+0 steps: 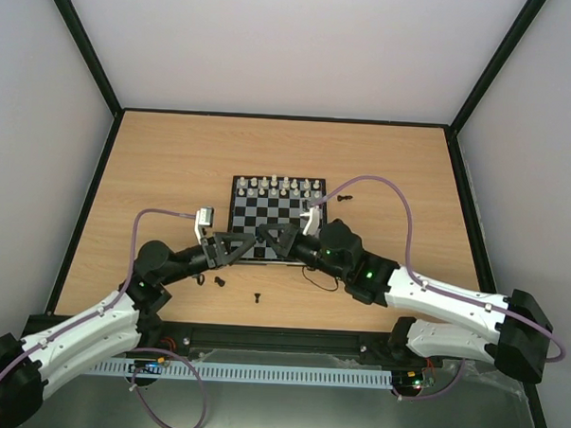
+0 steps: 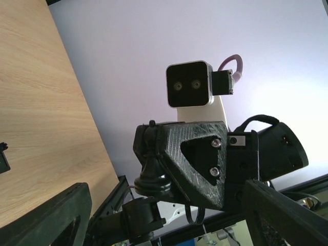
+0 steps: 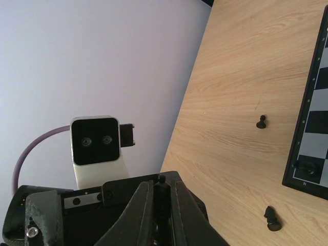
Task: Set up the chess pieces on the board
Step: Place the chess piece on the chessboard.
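On the wooden table (image 1: 155,170), the board (image 1: 266,216), black and pale grey checks inside a thin black frame. Along the board's far edge, a line of cream chess pieces (image 1: 285,186), all upright. Over the board's near edge, tip to tip, the left gripper (image 1: 256,242) and the right gripper (image 3: 161,201). Right jaws pinched almost together on a small black piece (image 2: 151,163), its round base showing beyond the fingers; too dark to name its rank. Left jaws spread wide with nothing gripped, one finger (image 2: 48,215) low at each side of the left wrist view, the held piece between them and well apart from both. Just behind that piece, the right arm's pale wrist camera (image 2: 188,84). Off the board, on bare wood just nearer the arm bases than its near edge, two loose black pieces: one (image 1: 218,280), a second (image 1: 200,280) apart, nearer the middle of that edge. Off the board's far right corner, one more small black piece (image 1: 347,196) beside a loop of lilac cable (image 1: 382,178). On a square at a corner of the board, hard against the frame, another black piece (image 3: 306,166), seen only from the right wrist.
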